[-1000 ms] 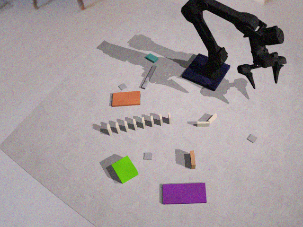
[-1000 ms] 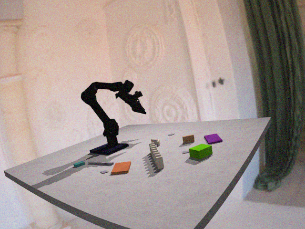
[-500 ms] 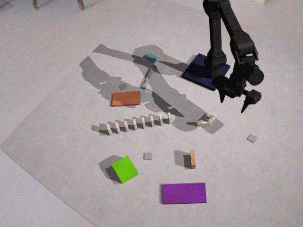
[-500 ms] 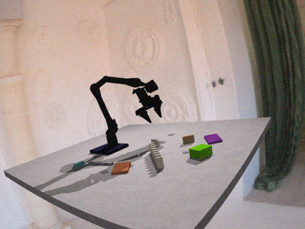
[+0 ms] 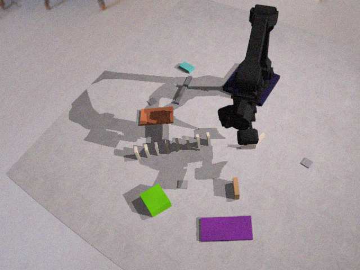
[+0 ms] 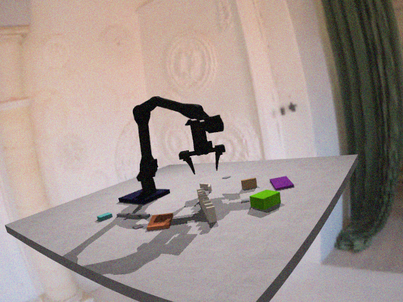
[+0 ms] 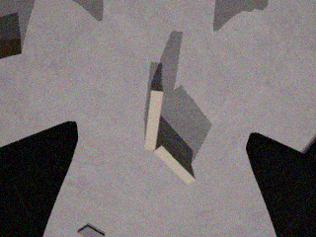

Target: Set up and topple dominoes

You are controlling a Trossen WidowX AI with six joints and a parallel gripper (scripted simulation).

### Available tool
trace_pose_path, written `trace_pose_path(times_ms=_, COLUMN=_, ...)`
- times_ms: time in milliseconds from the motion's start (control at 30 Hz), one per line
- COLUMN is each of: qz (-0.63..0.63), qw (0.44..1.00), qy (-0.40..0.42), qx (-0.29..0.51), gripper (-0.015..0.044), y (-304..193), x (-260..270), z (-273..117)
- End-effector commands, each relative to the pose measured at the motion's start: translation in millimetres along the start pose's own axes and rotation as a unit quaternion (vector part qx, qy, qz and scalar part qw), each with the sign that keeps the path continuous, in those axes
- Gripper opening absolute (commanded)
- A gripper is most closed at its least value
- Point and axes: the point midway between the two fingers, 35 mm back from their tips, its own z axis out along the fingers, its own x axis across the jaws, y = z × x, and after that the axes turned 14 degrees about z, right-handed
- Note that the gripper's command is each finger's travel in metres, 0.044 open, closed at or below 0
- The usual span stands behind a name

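Observation:
Several cream dominoes stand in an evenly spaced row; its right end domino (image 5: pixel 208 139) and left end domino (image 5: pixel 136 152) (image 6: pixel 210 212) show in the top view, and the row runs toward the viewer in the exterior view. Two loose cream dominoes rest on their long narrow edges right of the row, angled to each other with near ends close: one domino (image 5: pixel 261 139) (image 7: pixel 175 166) and another domino (image 5: pixel 248 147) (image 7: pixel 154 119). My gripper (image 6: pixel 205 171) (image 7: pixel 166 136) is open and empty, pointing down above the loose pair, which lies between the fingers in the wrist view. The top view hides the fingertips.
An orange block (image 5: pixel 157 116) (image 6: pixel 159 221) lies behind the row. A green block (image 5: pixel 156 199) (image 6: pixel 265 199), tan block (image 5: pixel 235 188) (image 6: pixel 249 184) and purple slab (image 5: pixel 226 228) (image 6: pixel 281 182) stand in front. A grey bar (image 5: pixel 182 90), cyan block (image 5: pixel 186 67) and small grey tiles lie around.

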Motion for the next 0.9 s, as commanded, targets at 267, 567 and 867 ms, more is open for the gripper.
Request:
trace_pose_path(times_ms=267, qz=0.022, qw=1.0, qy=-0.006, qx=0.011, gripper=0.044, y=-2, x=7, z=38)
trace_pose_path(times_ms=567, qz=0.022, qw=1.0, qy=-0.006, qx=0.011, gripper=0.044, y=-1, x=3, z=67)
trace_pose_path(times_ms=867, qz=0.022, qw=1.0, qy=-0.006, qx=0.011, gripper=0.044, y=-2, x=2, z=80)
